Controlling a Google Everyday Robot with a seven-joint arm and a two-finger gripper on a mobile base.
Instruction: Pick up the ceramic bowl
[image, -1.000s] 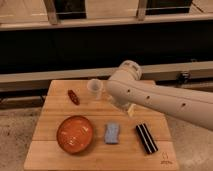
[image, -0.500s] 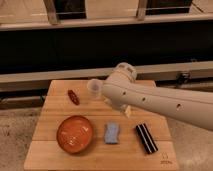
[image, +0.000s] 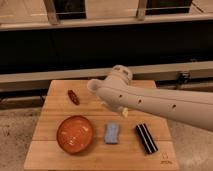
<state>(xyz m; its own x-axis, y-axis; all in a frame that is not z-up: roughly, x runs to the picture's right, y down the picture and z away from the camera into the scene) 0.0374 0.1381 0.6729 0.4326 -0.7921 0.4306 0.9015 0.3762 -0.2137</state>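
Note:
The ceramic bowl (image: 75, 133) is wide, shallow and glossy orange-red. It sits upright on the front left of the wooden board (image: 55, 155). My pale arm (image: 160, 105) reaches in from the right across the middle of the board. My gripper (image: 124, 113) is mostly hidden under the arm. Only a small pale part of it shows below the forearm, up and to the right of the bowl and apart from it. Nothing shows as held.
A small clear cup (image: 93, 85) stands at the board's back, partly covered by the arm. A dark red item (image: 73, 96) lies back left. A blue sponge (image: 113, 133) and a black striped bar (image: 146, 137) lie right of the bowl. A dark counter runs behind.
My arm has shifted a little to the left and now covers more of the clear cup. The bowl and the other items have not moved.

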